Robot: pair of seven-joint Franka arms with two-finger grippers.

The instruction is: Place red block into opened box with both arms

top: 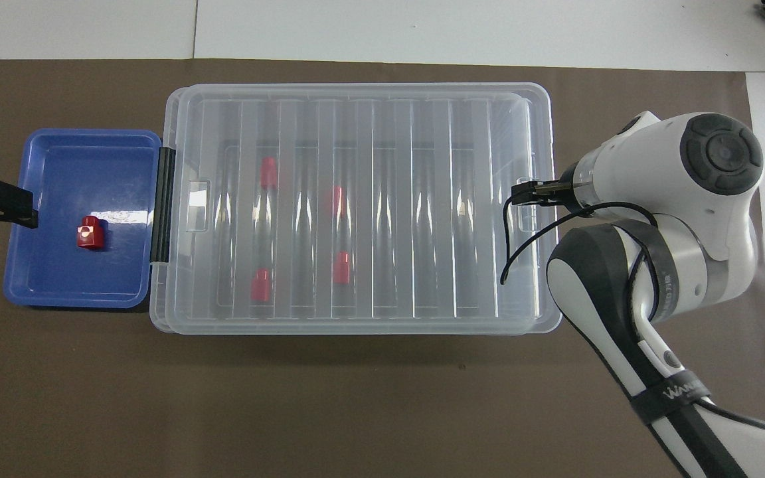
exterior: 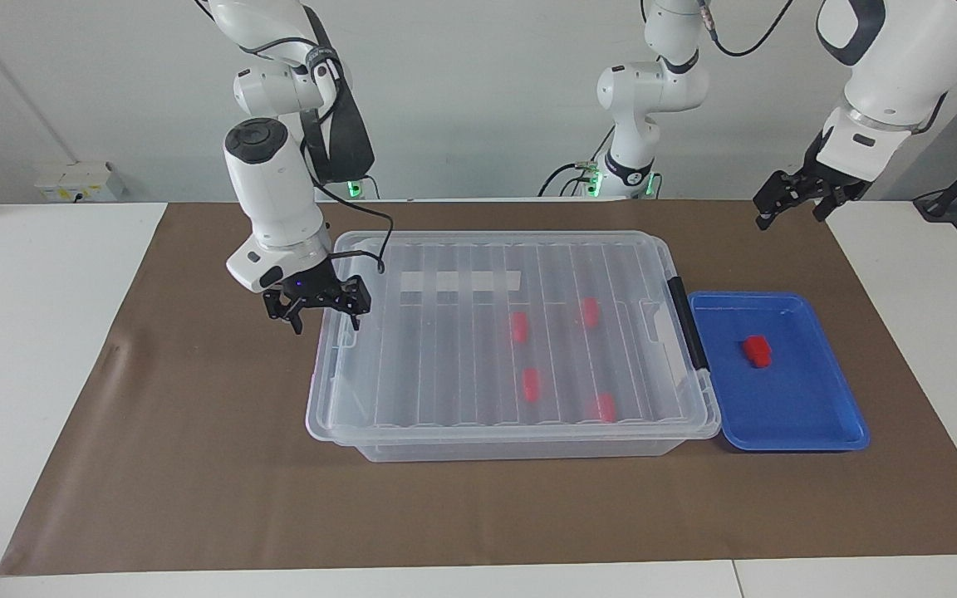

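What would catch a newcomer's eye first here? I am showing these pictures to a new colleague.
The large clear plastic box with its ribbed lid on fills the middle of the brown mat, four small red blocks showing through it. The right gripper hangs open over the box's end toward the right arm. At the other end, a fifth small red block lies in the blue plastic tray, while the open left gripper waits high up.

I see the box (exterior: 412, 423) with its ribbed clear lid (exterior: 445, 349) seated flat and shut. My right gripper (exterior: 318, 304), fingers spread, hangs at the box end away from the black clip handle (exterior: 687, 322). The red block (exterior: 757, 350) lies in the blue tray (exterior: 811, 436), just beside the handle end, well apart from my left gripper (exterior: 792, 196), whose fingers are spread.
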